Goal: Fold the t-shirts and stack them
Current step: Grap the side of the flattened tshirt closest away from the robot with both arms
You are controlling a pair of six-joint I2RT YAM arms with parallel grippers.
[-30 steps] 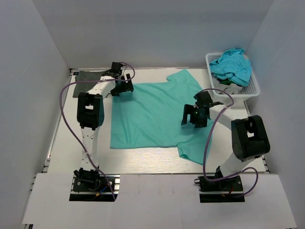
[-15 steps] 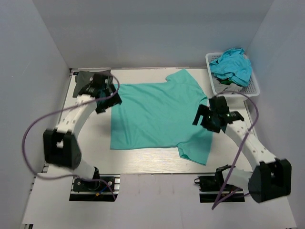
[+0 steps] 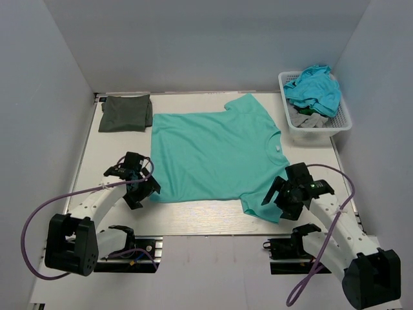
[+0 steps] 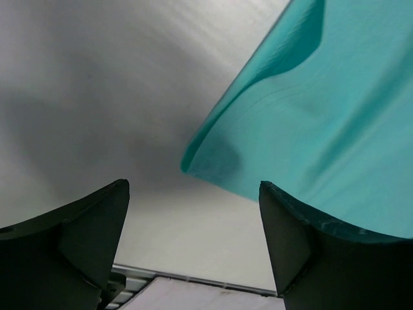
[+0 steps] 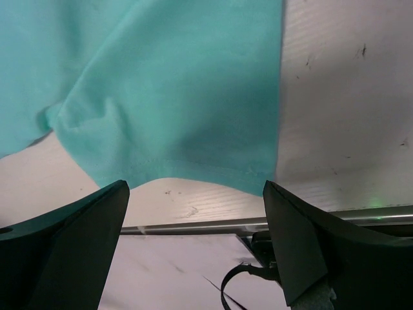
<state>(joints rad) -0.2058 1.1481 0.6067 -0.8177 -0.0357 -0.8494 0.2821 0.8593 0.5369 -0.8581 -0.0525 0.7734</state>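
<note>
The spread t-shirt (image 3: 213,155) lies centrally, folded t-shirt (image 3: 126,113) far-left, basket (image 3: 315,135) (holding clothes (image 3: 314,89)) far-right.
</note>
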